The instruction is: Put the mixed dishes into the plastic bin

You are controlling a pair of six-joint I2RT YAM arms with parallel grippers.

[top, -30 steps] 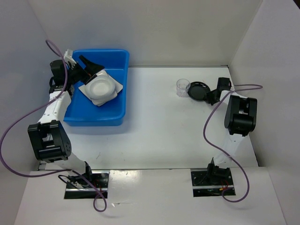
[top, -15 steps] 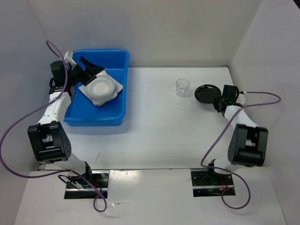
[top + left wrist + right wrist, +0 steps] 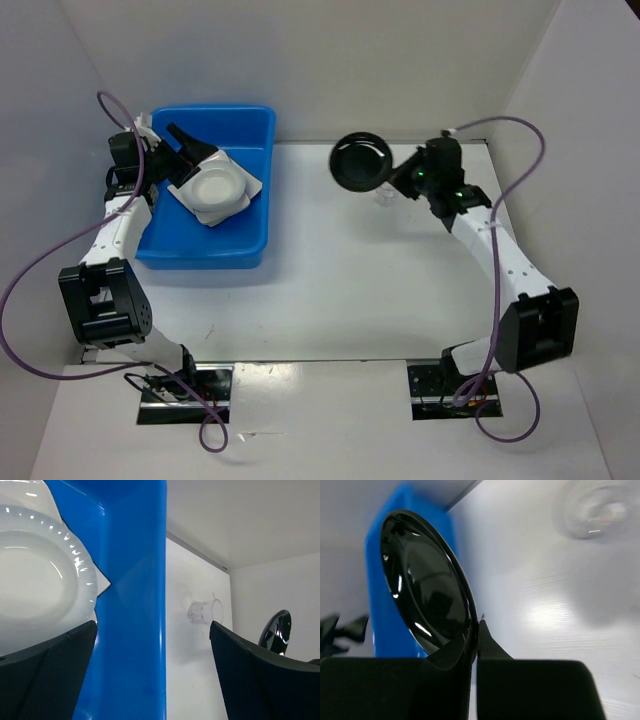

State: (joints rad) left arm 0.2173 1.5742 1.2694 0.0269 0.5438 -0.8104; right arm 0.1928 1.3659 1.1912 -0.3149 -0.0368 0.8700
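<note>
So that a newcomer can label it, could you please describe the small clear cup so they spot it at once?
Start at the blue plastic bin on the left and look right across the white tabletop. The small clear cup stands there alone, close to the black bowl that the right fingers hold in the air. It is the only see-through dish.

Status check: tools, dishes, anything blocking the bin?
Left tool open over plastic bin, above white dishes inside. Right tool shut on black bowl, lifted, right of bin. Clear cup on table, not yet binned. Left tool sits over the drop zone.
</note>
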